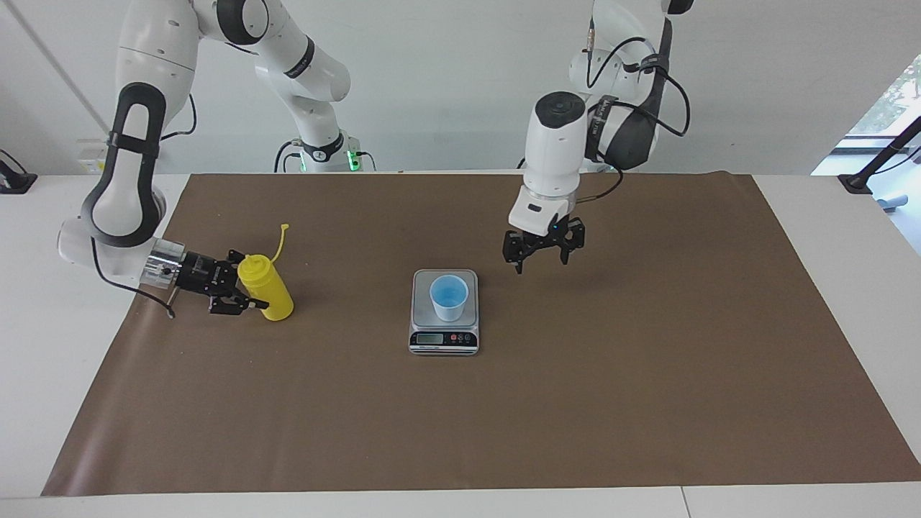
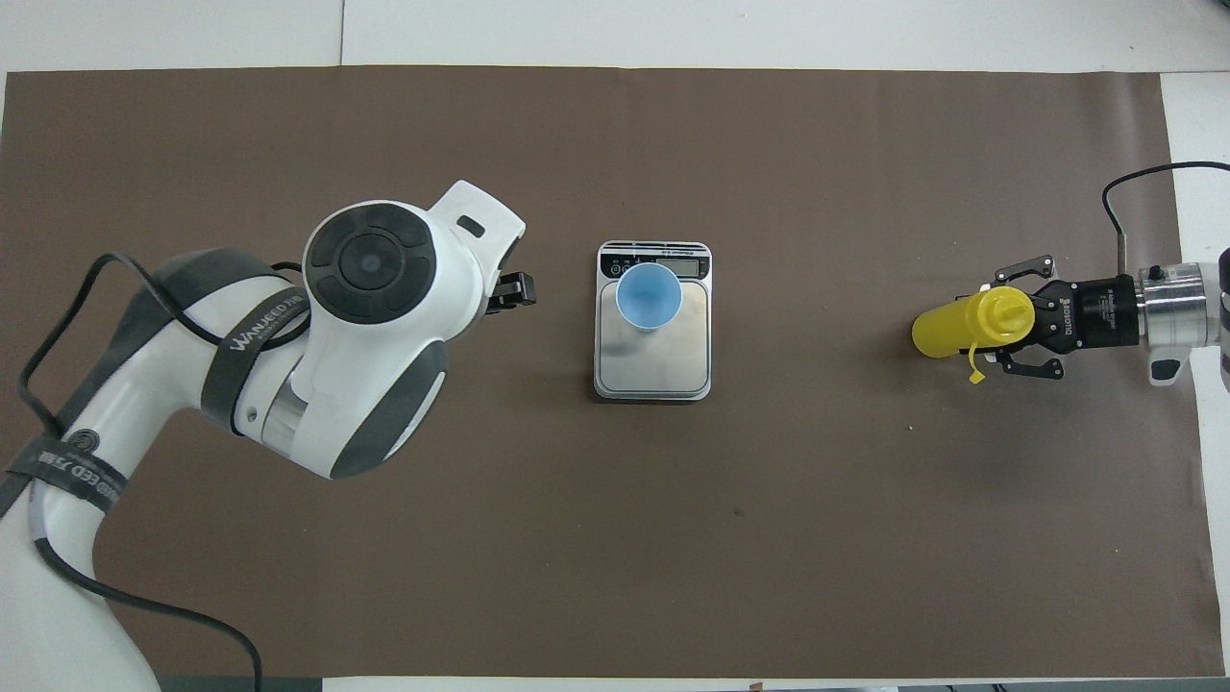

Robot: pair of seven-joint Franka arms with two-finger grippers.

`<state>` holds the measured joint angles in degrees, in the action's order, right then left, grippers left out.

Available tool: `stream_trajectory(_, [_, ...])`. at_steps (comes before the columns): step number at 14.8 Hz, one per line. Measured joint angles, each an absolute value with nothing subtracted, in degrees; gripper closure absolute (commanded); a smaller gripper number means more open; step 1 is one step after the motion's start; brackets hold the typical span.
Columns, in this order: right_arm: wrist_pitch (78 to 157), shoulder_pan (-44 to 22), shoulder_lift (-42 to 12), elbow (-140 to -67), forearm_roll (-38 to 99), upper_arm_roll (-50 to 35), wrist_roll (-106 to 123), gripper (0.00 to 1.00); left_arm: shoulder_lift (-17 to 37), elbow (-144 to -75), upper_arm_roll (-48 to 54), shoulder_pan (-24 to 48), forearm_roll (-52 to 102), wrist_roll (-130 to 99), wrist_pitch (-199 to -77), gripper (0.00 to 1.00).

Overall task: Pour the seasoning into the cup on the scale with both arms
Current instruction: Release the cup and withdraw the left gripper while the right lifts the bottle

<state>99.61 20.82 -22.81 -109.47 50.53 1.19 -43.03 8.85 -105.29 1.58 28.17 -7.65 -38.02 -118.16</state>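
Note:
The light blue cup (image 1: 449, 297) stands on the silver scale (image 1: 424, 316) at the middle of the mat; both show in the overhead view, the cup (image 2: 649, 296) on the scale (image 2: 653, 360). My left gripper (image 1: 543, 255) is open and empty, raised over the mat beside the scale toward the left arm's end; one of its fingers (image 2: 514, 291) shows overhead. The yellow seasoning bottle (image 1: 268, 290) stands at the right arm's end with its cap hanging on its tether (image 1: 280, 241). My right gripper (image 1: 241, 288) comes in slanting down and is still closing on the bottle's upper part (image 2: 999, 317).
A brown mat (image 1: 647, 360) covers most of the white table (image 1: 827, 216). The left arm's wrist and forearm (image 2: 375, 327) hang over the mat at its own end.

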Motion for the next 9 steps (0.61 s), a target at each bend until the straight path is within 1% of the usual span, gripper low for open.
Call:
stream_trajectory(4, [100.2, 16.6, -21.7, -106.6, 50.6, 1.1, -52.5, 1.0, 6.9, -107.0, 1.5, 19.1, -5.5, -24.7, -118.2, 0.0])
stream_trajectory(6, [101.0, 13.1, -19.9, -105.2, 50.4, 1.1, -58.0, 1.0, 5.6, -107.9, 1.5, 14.8, -4.3, -18.2, -118.1, 0.0])
stream_trajectory(9, [105.9, 6.0, -16.3, -104.7, 47.0, 1.1, -67.6, 1.0, 2.5, -108.7, 1.5, 9.5, -0.5, -10.1, -116.8, 0.0])
